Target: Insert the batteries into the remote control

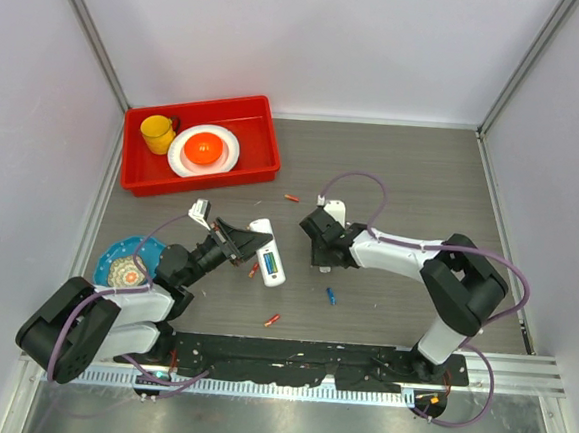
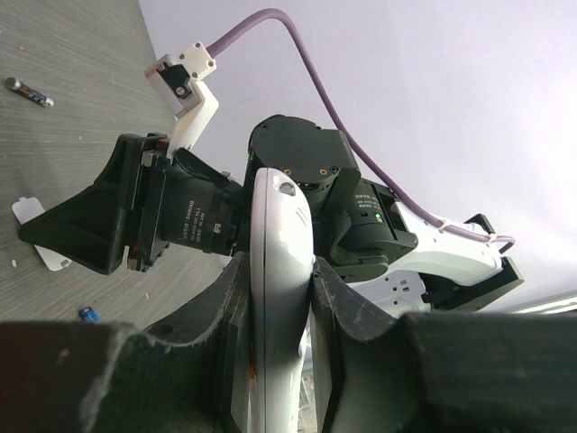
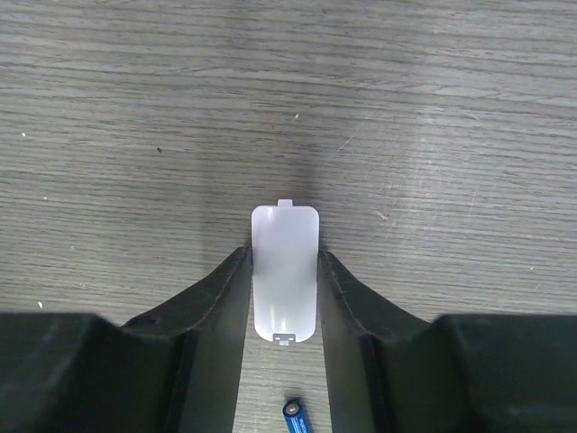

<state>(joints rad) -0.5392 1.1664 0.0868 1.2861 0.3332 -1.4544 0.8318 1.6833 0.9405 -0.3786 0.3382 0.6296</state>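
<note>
Grey wood-grain desk, white walls round it. Left gripper (image 1: 255,242) is clamped tight on the remote control (image 1: 272,262), about mid-desk and a bit toward the left edge. Its fingers pinch the long sides, probably to steady the body for loading. The slotted back shows from above, with batteries in it.

Right gripper (image 3: 284,257) is narrowed onto the short white cover (image 3: 284,298) and touches both long edges. It looks gripped, low against the desk just right of the remote – likely keeping it clear of the bay.

Batteries lie loose, none in a gripper:
- an orange one (image 1: 253,270) touching or just beside the remote
- a blue one (image 1: 330,296) near the right gripper
- a red one (image 1: 272,321) toward the near edge
- another red (image 1: 291,198) farther back

Loading looks already begun.
</note>
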